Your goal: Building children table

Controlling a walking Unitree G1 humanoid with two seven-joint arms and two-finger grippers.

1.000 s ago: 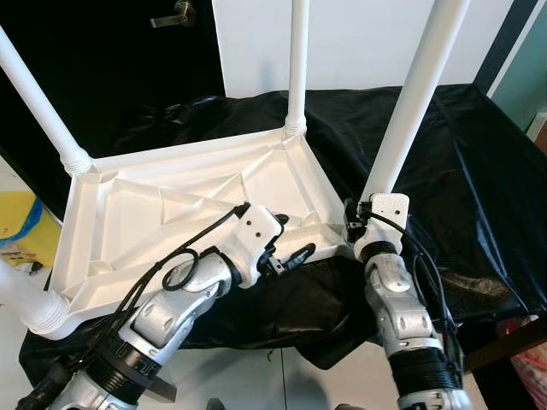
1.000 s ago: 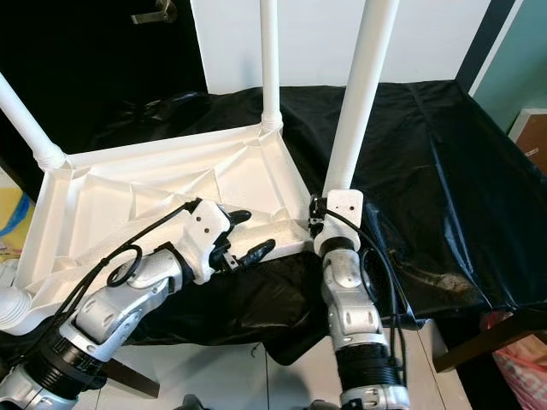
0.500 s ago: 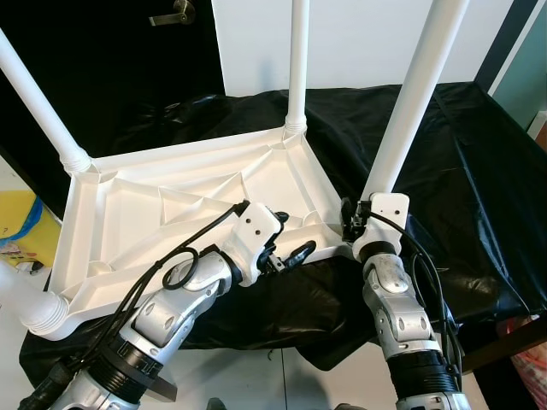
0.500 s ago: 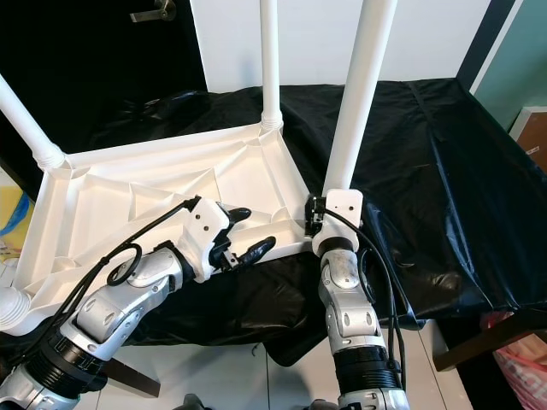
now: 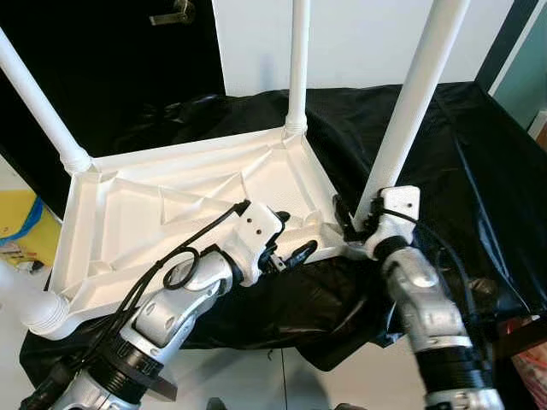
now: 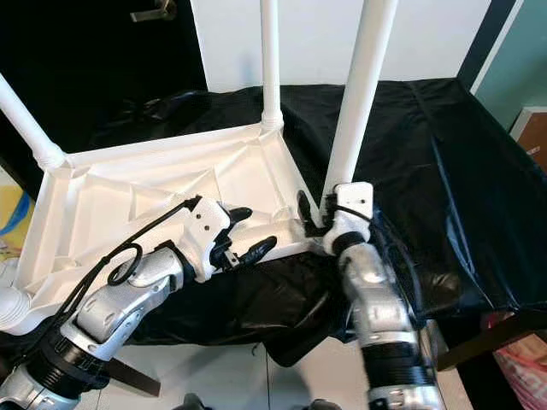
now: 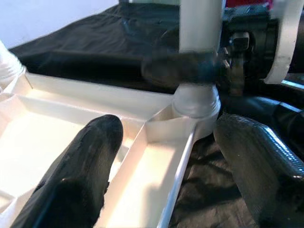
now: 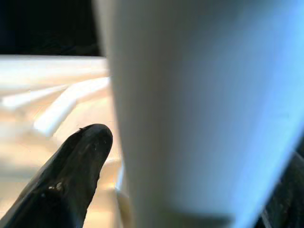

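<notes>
Since a second ago my right arm has swung outward to my right, so the forearm now leans in toward the near-right table leg (image 5: 408, 102) instead of standing straight below it; my right hand (image 6: 318, 220) is still at the base of that leg. My left hand (image 5: 291, 243) has barely changed place.

Children's table (image 5: 145, 213): white plastic, upside down on a desk draped in black cloth (image 5: 479, 145), ribbed underside facing up. Four white legs stand up from its corners: the near-right one, a far-right leg (image 5: 297, 60), a far-left leg (image 5: 38, 107) and a near-left leg (image 5: 26, 299) at the picture's edge, pointing toward me.

Right hand: one black finger (image 8: 71, 175) lies on one side of the near-right leg, just above the socket; the other finger is mostly hidden behind the leg. The fingers straddle the leg, but I cannot tell whether they press on it.

Left hand: open, fingers spread, holding nothing. One finger (image 7: 80, 175) hovers over the table's underside, inside the rim; the other (image 7: 259, 166) is outside the rim, above the cloth. The rim near the near-right corner runs between them, untouched as far as I can see.

A dark door (image 5: 111, 60) with a metal handle (image 5: 175, 12) stands beyond the desk; something yellow (image 5: 21, 226) lies on the floor at my left.
</notes>
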